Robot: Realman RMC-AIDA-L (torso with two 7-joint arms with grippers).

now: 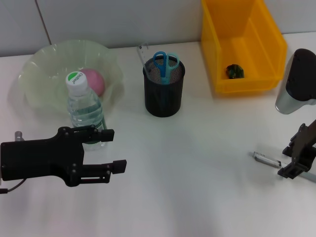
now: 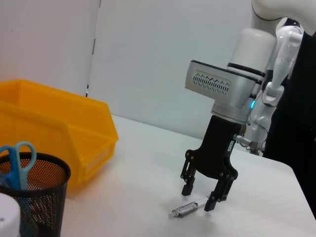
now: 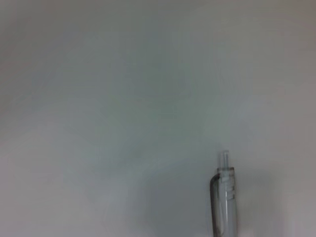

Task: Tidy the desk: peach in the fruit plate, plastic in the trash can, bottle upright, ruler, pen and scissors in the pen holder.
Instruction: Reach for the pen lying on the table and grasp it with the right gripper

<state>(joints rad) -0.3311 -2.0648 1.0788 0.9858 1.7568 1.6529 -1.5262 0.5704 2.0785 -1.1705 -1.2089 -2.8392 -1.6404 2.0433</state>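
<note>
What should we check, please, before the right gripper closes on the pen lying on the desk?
1. Right gripper open: ok, fingers spread.
2. Fingers straddle the pen: ok; the barrel lies between the fingertips.
3. Pen flat on the table, nothing touching it: ok.
4. Pen holder upright with room: ok; scissors and ruler already inside.
5. Left gripper clear of the route: ok, it is open beside the upright bottle.
6. Fingertip height above the table: ok, close to the table top.
</note>
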